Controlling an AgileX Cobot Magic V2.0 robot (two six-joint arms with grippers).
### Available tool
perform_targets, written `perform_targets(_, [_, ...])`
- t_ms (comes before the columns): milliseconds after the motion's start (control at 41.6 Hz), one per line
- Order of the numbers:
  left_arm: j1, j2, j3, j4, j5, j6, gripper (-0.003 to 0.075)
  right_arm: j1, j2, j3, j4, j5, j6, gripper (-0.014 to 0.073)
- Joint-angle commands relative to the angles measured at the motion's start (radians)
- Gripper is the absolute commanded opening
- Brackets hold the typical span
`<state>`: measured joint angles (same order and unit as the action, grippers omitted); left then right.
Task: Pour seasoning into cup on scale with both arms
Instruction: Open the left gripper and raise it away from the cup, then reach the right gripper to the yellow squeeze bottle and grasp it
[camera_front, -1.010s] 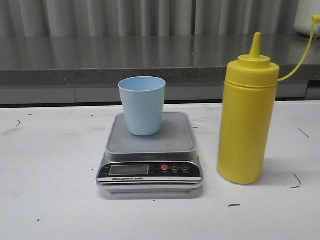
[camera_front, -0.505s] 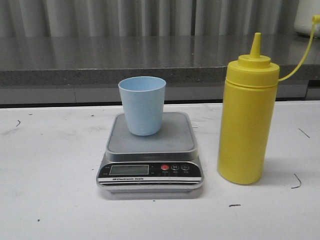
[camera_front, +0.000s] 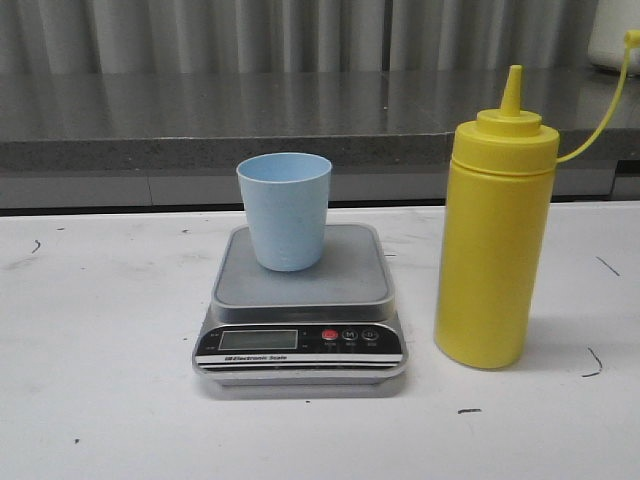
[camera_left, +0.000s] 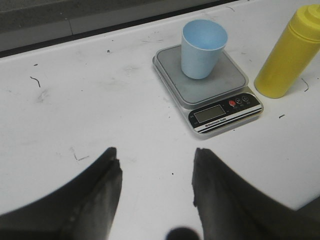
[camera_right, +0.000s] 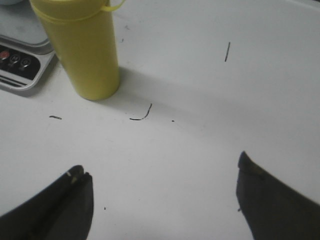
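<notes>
The pale blue cup (camera_front: 285, 210) stands upright on the grey platform of the scale (camera_front: 300, 305) at the table's middle. The tall yellow seasoning bottle (camera_front: 492, 250) stands upright just right of the scale, its cap hanging off on a thin tether. Neither arm shows in the front view. In the left wrist view my left gripper (camera_left: 156, 156) is open and empty over bare table, well short of the scale (camera_left: 212, 87), cup (camera_left: 202, 47) and bottle (camera_left: 287, 55). In the right wrist view my right gripper (camera_right: 162, 167) is wide open and empty, short of the bottle (camera_right: 82, 47).
The white table (camera_front: 100, 330) carries small dark scuff marks. A dark grey counter ledge (camera_front: 200, 120) runs along the back. A corner of the scale (camera_right: 20, 60) shows in the right wrist view beside the bottle.
</notes>
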<state>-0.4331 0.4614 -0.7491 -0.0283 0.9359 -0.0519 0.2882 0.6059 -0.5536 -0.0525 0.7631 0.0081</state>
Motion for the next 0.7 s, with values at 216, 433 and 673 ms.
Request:
perform_targets(216, [0.003,0.005,-0.027,-0.003,-0.067,-0.008,0.0334,0.090,0.070,-0.038,0.110,-0.195,-0.014,0.0615])
perform_targets(433, [0.003,0.005,-0.027,-0.003,-0.067,-0.008,0.0334,0.161,0.192,0.056,0.134,-0.463,-0.014,0.0615])
perform_targets(673, [0.003,0.005,-0.027,-0.003,-0.067,-0.008,0.0334,0.188,0.347,0.242,0.168,-0.973,-0.008,0.0615])
